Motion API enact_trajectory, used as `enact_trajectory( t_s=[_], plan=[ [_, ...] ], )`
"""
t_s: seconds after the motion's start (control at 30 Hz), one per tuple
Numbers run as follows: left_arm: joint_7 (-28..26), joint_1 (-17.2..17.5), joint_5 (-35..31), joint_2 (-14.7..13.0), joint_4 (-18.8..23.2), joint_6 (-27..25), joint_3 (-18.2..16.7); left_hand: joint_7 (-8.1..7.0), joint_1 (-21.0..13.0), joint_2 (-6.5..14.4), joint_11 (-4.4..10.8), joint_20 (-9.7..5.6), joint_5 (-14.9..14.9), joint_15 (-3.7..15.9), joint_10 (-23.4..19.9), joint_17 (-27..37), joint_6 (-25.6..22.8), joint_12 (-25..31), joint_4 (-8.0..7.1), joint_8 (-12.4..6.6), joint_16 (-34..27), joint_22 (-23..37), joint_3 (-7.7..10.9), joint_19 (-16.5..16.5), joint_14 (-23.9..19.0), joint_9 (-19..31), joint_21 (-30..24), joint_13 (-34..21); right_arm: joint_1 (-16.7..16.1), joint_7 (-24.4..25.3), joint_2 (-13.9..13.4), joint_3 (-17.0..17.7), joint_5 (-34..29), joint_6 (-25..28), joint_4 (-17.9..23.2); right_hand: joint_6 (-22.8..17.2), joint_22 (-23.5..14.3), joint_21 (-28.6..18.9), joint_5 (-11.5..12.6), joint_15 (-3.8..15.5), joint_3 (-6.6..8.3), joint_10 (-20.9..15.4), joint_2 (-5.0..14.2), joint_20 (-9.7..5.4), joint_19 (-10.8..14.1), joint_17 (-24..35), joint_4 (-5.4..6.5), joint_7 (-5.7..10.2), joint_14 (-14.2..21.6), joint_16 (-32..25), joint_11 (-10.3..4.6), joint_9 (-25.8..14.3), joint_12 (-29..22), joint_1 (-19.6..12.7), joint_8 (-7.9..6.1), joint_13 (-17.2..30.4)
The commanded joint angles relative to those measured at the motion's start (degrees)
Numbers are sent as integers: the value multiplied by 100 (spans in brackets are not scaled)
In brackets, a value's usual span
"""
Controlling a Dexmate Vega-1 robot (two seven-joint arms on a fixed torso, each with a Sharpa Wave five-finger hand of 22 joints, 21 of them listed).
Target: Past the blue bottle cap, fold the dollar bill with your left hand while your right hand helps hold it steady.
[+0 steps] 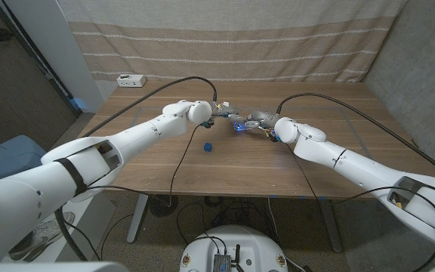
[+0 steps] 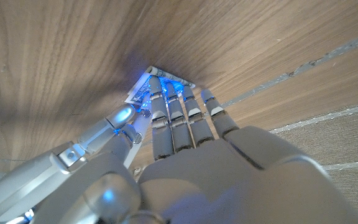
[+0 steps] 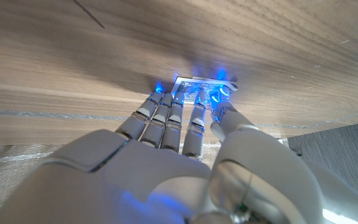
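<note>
White, glossy arm shells with black joint bands and trailing black cables; grey-white segmented fingers (image 2: 169, 121) with blue-lit tips.

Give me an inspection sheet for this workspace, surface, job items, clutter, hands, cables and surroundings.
Surface: wooden table, brown wood grain.
Job's things: dollar bill lies on the table under both hands' fingertips; blue bottle cap sits nearer the robot, apart from the hands.
Clutter: white power strip at the far left corner.
Hands: left hand and right hand both press fingertips onto the bill; blue glow at the fingers.
Cables: black cables run along both arms.
Surroundings: striped beige curtain behind the table.
</note>
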State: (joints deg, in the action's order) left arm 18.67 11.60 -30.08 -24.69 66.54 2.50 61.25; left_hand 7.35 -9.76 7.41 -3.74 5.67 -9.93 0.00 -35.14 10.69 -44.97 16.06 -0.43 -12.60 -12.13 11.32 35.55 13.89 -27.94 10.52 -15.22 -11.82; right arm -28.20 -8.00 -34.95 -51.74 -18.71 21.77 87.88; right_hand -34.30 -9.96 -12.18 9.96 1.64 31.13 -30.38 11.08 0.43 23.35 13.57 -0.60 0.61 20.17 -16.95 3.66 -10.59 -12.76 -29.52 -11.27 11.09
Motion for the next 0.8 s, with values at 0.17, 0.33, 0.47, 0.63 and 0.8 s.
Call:
enact_trajectory(
  t_s=[0.17, 0.33, 0.47, 0.63, 0.8],
  plan=[
    [205, 151, -116, -213, 222, -107, 85, -154, 11, -30, 165, -155, 2, -3, 486, -64, 556, -315, 22, 233, 219, -13, 110, 324, 477, 3, -101, 25, -18, -16, -12, -30, -55, 74, 55, -76, -33, -45, 17, 39, 36, -55, -20, 49, 69, 14, 8, 6, 84, 0, 37, -2, -13, -17, 13, 8],
    [432, 166, -59, -202, 178, -165, 101, -122, -31, 1, 114, -241, -4, -54, 772, -95, 899, -460, 68, 277, 259, -44, 185, 402, 870, -11, -83, 63, -3, -27, 4, -47, -68, 67, 36, -82, -33, -45, 18, 45, 40, -50, -20, 48, 75, 12, 8, 0, 86, 5, 40, -1, -6, -18, 15, 8],
    [433, 173, -30, -206, 153, -137, 83, -105, -26, 15, 96, -277, -5, -103, 765, -99, 909, -458, 59, 258, 223, -52, 198, 531, 829, -14, -119, 71, 19, -44, 26, -64, -81, 81, 11, -85, -34, -43, 17, 49, 41, -57, -23, 50, 74, 10, 6, 2, 92, 7, 47, -1, -5, -19, 17, 8],
    [161, 274, 233, -288, 215, 81, -163, -313, 105, -39, 59, 20, 2, -78, 911, -75, 1260, -488, -36, 285, 201, -54, 151, 268, 921, -16, 32, 75, 48, -62, 49, -93, -106, 95, -18, -84, -34, -42, 16, 55, 39, -66, -22, 48, 76, 12, 10, -5, 90, 10, 48, -1, -4, -16, 20, 8],
    [-441, 431, 428, -419, 350, 483, -474, -305, 191, -75, -59, 146, -1, -213, 937, -51, 1362, -455, -100, 240, 153, -42, 117, -6, 901, -8, 159, 56, 71, -69, 72, -118, -128, 103, -46, -107, -34, -43, 17, 69, 43, -83, -23, 54, 82, 9, 9, 6, 123, 3, 45, -1, -7, -17, 14, 8]
  ],
)
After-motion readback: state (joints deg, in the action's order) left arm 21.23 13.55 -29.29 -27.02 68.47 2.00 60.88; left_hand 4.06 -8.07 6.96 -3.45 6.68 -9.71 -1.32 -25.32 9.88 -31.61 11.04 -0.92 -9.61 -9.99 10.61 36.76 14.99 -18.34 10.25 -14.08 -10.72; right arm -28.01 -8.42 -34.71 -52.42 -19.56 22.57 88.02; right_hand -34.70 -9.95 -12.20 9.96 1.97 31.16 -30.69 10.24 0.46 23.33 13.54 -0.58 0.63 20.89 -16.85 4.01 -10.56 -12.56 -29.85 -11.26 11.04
